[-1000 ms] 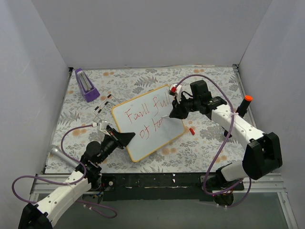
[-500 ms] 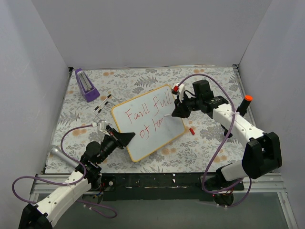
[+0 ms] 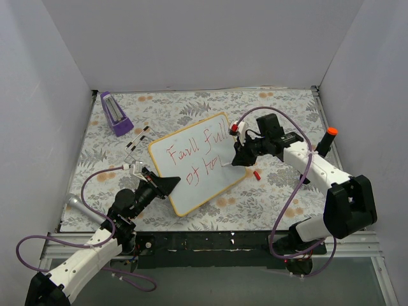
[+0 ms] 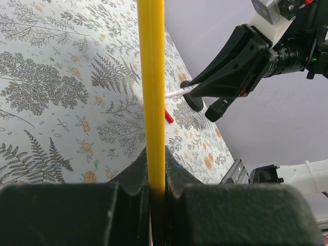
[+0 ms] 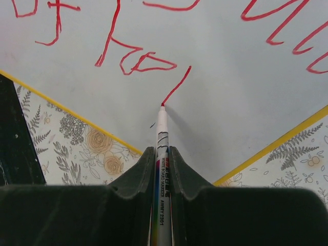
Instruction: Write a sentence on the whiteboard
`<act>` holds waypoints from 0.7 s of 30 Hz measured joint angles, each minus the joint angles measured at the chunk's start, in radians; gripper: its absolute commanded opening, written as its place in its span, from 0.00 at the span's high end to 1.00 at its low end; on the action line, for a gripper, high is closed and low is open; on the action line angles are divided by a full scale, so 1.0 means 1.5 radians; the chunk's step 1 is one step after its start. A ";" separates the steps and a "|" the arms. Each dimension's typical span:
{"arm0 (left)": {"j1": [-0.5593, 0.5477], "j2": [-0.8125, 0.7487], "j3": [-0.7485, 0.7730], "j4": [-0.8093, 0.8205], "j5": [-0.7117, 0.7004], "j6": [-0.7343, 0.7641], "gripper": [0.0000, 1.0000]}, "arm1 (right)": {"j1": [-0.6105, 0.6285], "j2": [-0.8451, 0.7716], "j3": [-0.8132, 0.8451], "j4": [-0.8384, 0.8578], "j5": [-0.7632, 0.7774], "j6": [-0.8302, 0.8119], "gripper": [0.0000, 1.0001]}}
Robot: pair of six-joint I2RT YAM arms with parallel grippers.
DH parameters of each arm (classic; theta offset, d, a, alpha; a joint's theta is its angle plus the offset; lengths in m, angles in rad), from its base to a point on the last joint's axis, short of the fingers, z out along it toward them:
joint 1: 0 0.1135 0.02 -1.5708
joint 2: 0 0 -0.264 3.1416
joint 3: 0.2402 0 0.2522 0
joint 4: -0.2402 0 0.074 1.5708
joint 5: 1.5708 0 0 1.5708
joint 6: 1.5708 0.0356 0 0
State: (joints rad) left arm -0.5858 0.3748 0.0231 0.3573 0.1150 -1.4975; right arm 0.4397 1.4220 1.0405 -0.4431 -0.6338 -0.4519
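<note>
The whiteboard is held tilted above the floral table, yellow-framed. My left gripper is shut on its near-left yellow edge, which runs up between the jaws. The sentence is red handwriting in two lines. My right gripper is shut on a white marker. The marker's red tip touches the board at the lower end of a fresh slanted stroke, right of the second line's last letters. The left wrist view shows the right gripper and marker from the side.
A purple block stands at the back left. Black clips lie off the board's left corner. A red cap lies on the table by the board's right edge. An orange-topped post stands at the right wall.
My right gripper has shifted slightly toward the near side along the board's right end, and a new red stroke has appeared at the end of the second line. The left gripper has not moved.
</note>
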 measured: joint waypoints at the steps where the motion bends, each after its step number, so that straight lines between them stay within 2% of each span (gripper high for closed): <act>1: 0.000 0.001 0.000 0.000 0.000 0.000 1.00 | 0.000 0.000 -0.004 -0.006 -0.002 -0.005 0.99; 11: 0.000 0.004 0.000 0.002 0.001 0.000 1.00 | 0.000 0.000 -0.008 -0.039 -0.010 -0.023 0.99; 21: 0.000 0.006 0.000 0.006 0.003 0.000 1.00 | -0.001 0.000 0.042 -0.005 -0.012 0.006 0.99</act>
State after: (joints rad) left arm -0.5858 0.3832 0.0231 0.3664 0.1196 -1.4975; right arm 0.4385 1.4223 1.1030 -0.4507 -0.6514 -0.4431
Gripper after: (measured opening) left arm 0.039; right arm 0.197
